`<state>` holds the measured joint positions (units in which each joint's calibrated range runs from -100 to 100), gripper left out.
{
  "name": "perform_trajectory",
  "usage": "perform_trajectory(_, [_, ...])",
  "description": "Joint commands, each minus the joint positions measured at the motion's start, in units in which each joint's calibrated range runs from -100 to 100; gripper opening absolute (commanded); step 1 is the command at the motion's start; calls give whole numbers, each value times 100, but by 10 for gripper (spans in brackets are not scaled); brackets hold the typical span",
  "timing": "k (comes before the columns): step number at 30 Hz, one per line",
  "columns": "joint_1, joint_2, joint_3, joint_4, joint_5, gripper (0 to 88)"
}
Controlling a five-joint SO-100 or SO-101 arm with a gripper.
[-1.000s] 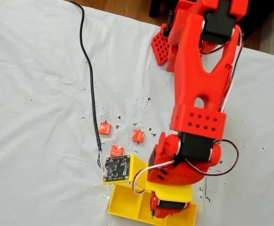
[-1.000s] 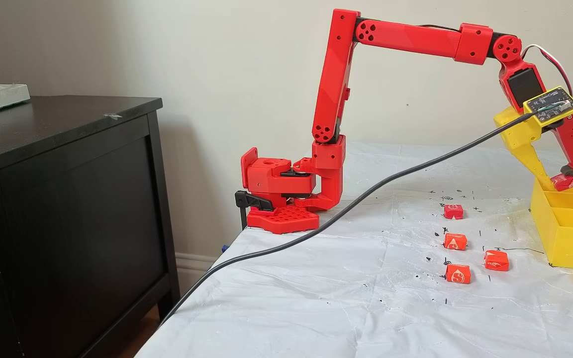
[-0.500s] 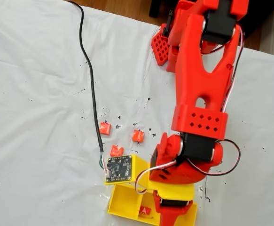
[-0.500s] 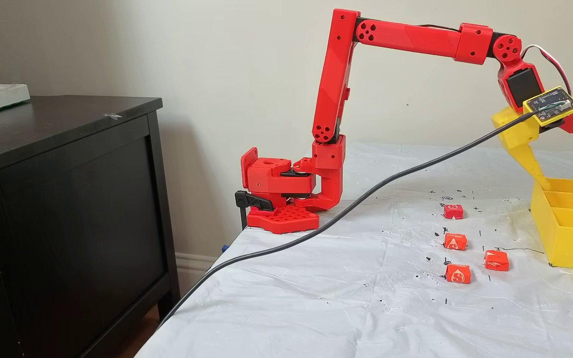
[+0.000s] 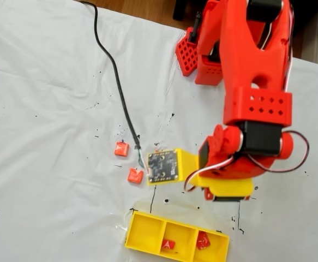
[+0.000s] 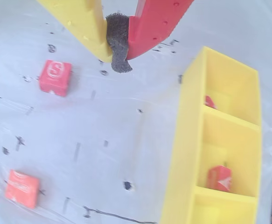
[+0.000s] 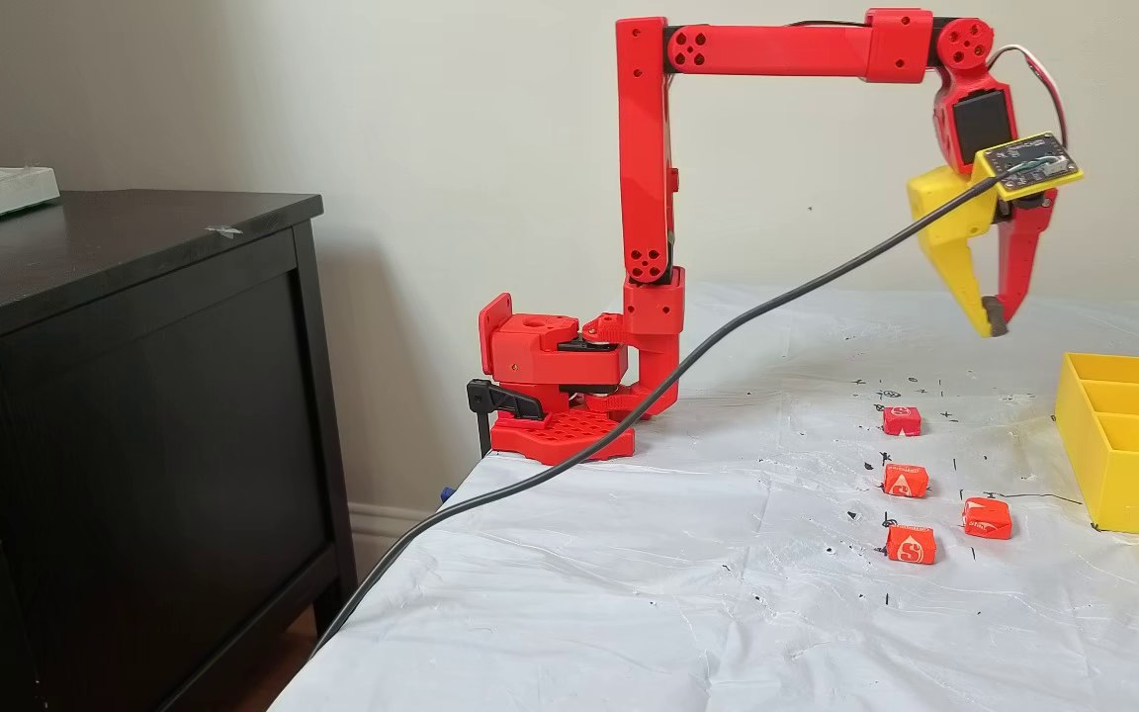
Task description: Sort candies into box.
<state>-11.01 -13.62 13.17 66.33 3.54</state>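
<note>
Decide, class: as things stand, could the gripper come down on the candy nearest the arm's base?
Probably yes. The gripper hangs shut and empty above the sheet, and that candy lies alone with nothing over or against it; the jaws must open first.

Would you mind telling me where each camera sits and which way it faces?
A fixed view: above, looking down on the box; arm and camera board show.
Wrist view: on the arm, looking down past the shut gripper at the candies.
A fixed view: beside the table, level, facing the whole arm and the dresser.
All three share box and candies.
</note>
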Motion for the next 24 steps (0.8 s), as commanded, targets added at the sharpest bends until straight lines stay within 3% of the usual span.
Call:
perform_trajectory(1, [-348,-1098,899,-6,54,1])
perform_trajectory(8, [-294,-1038,1537,-112,352,7])
perform_trajectory(18, [-113,-928,1801,-276,449,285])
perform_trajectory(24, [-267,-1055,2247,-407,405,326])
